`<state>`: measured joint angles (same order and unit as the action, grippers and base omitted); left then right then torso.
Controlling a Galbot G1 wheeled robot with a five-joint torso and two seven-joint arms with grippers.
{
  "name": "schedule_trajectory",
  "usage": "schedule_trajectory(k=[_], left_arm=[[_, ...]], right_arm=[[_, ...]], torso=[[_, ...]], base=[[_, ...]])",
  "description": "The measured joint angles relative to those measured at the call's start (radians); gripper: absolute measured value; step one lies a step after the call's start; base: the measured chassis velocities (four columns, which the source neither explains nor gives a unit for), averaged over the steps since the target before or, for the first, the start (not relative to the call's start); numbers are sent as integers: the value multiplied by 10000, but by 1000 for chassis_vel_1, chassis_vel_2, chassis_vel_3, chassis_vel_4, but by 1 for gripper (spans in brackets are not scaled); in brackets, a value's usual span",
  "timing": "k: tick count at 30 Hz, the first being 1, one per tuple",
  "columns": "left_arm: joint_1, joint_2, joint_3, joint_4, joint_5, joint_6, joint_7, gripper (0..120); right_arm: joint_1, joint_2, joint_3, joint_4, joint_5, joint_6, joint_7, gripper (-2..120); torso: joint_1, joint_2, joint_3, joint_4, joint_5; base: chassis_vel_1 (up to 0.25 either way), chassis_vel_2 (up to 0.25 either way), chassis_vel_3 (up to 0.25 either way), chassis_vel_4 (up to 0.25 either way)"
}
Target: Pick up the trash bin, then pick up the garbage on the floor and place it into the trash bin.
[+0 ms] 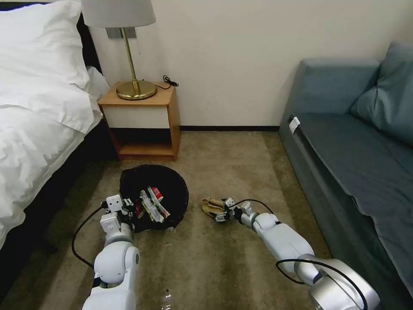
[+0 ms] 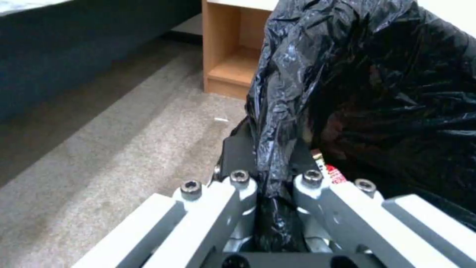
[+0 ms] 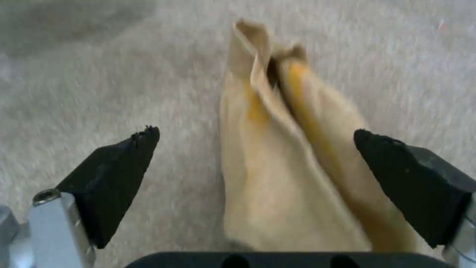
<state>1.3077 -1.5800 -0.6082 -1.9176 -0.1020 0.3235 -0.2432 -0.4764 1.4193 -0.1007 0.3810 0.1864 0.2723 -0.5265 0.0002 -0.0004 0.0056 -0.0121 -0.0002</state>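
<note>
Right, w/ left gripper (image 2: 270,193) clamped on the trash bin (image 1: 154,196) rim, right gripper (image 3: 255,186) gapes wide round the tan paper (image 3: 277,160), on carpet right of bin: centre it, then close fully before lifting.
</note>
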Motion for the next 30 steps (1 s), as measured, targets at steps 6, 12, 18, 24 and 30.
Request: schedule_trajectory(k=[6,12,18,24,30], left_arm=[[126,1,35,-43,45,-24,5,3],[301,30,22,-179,59,-40,7,3],[335,45,-6,-296,54,-47,7,3],[332,48,-7,-322,35,-46,7,3],[288,56,-24,-323,17,-47,7,3]], right_arm=[[24,289,333,-369,-218,-265,306,100],[61,323,451,-517,-352,-413,474,100],[63,250,621,-660,-364,-418,603,82],[-19,176,801,-669,-355,-397,678,59],[-87,171,882,-654,-348,-382,774,44]], torso=[[0,0,0,1,0],[0,0,0,2,-1],[0,0,0,0,0],[0,0,0,0,0],[0,0,0,1,0]], base=[[0,0,0,0],[0,0,0,0],[0,0,0,0],[0,0,0,0],[0,0,0,0]])
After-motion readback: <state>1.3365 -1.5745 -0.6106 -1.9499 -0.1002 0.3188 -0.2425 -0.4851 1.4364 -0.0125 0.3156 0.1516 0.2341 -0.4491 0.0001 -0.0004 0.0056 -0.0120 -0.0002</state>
